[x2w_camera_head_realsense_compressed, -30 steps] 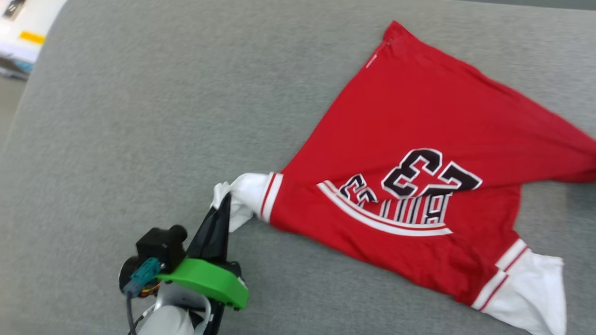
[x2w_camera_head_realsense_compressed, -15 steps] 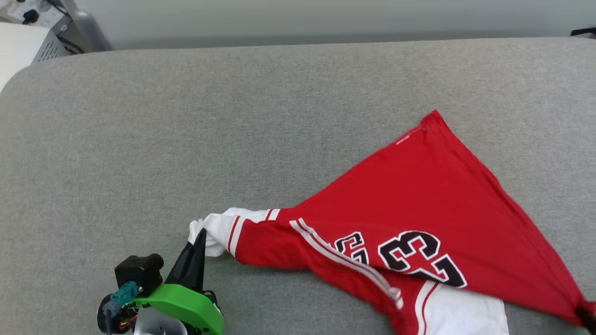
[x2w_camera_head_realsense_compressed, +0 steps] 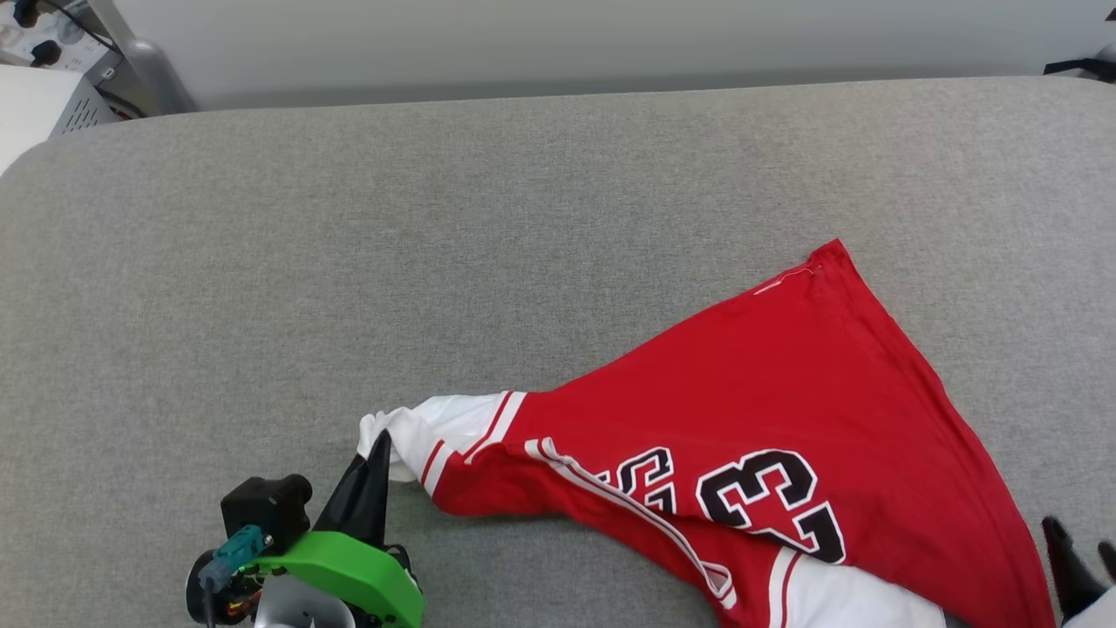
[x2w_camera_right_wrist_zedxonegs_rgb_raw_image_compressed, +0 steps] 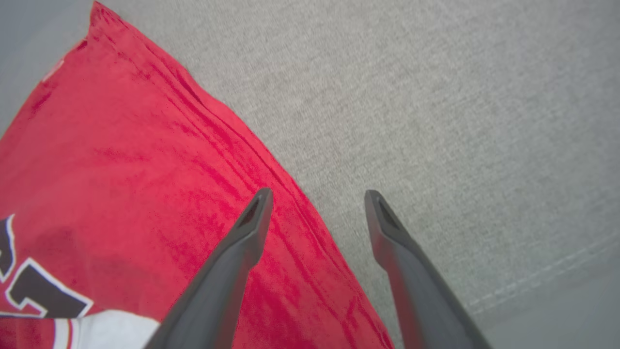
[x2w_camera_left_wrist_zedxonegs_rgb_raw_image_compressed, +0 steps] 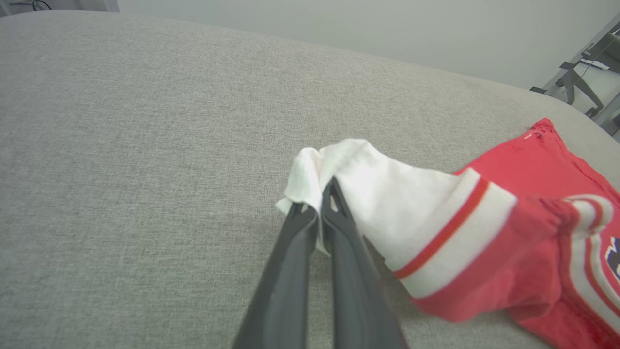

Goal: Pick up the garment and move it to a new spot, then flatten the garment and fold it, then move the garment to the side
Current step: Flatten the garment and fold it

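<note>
The red jersey T-shirt (x2w_camera_head_realsense_compressed: 785, 401) lies on the grey cloth-covered surface (x2w_camera_head_realsense_compressed: 436, 218), in the lower right part of the head view; it spreads into a rough triangle, one red corner pointing toward the surface's far edge. Its lettered face is up; the black-and-white "23" (x2w_camera_head_realsense_compressed: 772, 506) reads upside down from the head, and the lettering beside it is partly hidden under a fold.

The left gripper (x2w_camera_head_realsense_compressed: 381, 443) sits at the lower left with its jaws pressed together on the tip of a white sleeve (x2w_camera_head_realsense_compressed: 440, 427). In the left wrist view the two dark fingers (x2w_camera_left_wrist_zedxonegs_rgb_raw_image_compressed: 348, 271) meet with a fold of white cloth pinched between their tips; the sleeve runs from there to its red-striped band and the red body. A green bracket (x2w_camera_head_realsense_compressed: 349, 567) and a small black camera (x2w_camera_head_realsense_compressed: 266, 506) ride on that wrist.

The second white sleeve (x2w_camera_head_realsense_compressed: 846, 602) lies at the bottom edge of the head view, below the number.

The right gripper (x2w_camera_head_realsense_compressed: 1079, 539) shows at the lower right corner, just beside the shirt's right-hand edge; its jaws stand wide apart with nothing between them. In the right wrist view one finger is over the red hem and the other over bare grey cloth; whether either touches, I cannot tell.
</note>
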Controlling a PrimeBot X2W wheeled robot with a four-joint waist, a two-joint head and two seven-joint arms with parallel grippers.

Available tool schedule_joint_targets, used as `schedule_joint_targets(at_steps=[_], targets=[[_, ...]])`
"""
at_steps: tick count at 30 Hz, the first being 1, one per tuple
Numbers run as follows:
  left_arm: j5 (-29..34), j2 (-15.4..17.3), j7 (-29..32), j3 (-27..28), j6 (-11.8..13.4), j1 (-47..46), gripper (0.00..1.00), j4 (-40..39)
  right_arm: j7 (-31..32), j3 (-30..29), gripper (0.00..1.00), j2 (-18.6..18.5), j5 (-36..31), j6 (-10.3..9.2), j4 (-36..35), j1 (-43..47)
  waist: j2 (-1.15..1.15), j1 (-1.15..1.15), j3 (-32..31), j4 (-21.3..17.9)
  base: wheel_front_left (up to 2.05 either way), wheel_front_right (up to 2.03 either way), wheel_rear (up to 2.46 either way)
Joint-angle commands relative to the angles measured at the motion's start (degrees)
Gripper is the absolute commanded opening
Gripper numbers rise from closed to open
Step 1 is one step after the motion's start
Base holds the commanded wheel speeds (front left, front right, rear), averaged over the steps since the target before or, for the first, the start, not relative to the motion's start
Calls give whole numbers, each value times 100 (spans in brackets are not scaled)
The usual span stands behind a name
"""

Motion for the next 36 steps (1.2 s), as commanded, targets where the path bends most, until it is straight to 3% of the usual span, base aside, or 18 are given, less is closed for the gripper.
schedule_joint_targets(at_steps=[1, 5, 10, 17, 23, 29, 36], targets=[[-13, -12, -3, -16, 35, -97, 0, -23, -334, -16, 100, -44, -76, -2, -15, -274, 0, 0, 41, 59, 0, 0, 0], [77, -53, -6, -110, 27, -334, 0, -3, -1279, 304, 100, -369, -123, -2, 203, -1005, 0, 0, 205, 223, 0, 0, 0], [137, -134, -69, -185, -1, -588, 0, 0, -1457, 965, 100, -885, -13, -2, 708, -1843, 0, 0, 435, 376, 0, 0, 0], [272, -231, -161, -380, -115, -943, 0, -17, 180, 2232, 100, -1957, 797, -2, 1455, -3156, 0, 0, 822, 682, 0, 0, 0], [341, -367, -226, -522, -150, -1159, 0, -59, 1425, 2871, 100, -2546, 1335, -2, 1810, -4071, 0, 0, 1115, 955, 0, 0, 0], [368, -489, -285, -636, -211, -1364, 0, -7, 1717, 3394, 100, -2791, 1512, -2, 2226, -4673, 0, 0, 1369, 1181, 0, 0, 0], [335, -581, -365, -681, -241, -1430, 0, 122, 1940, 4171, 100, -2737, 2002, -2, 2635, -4606, 0, 0, 1506, 1248, 0, 0, 0]])
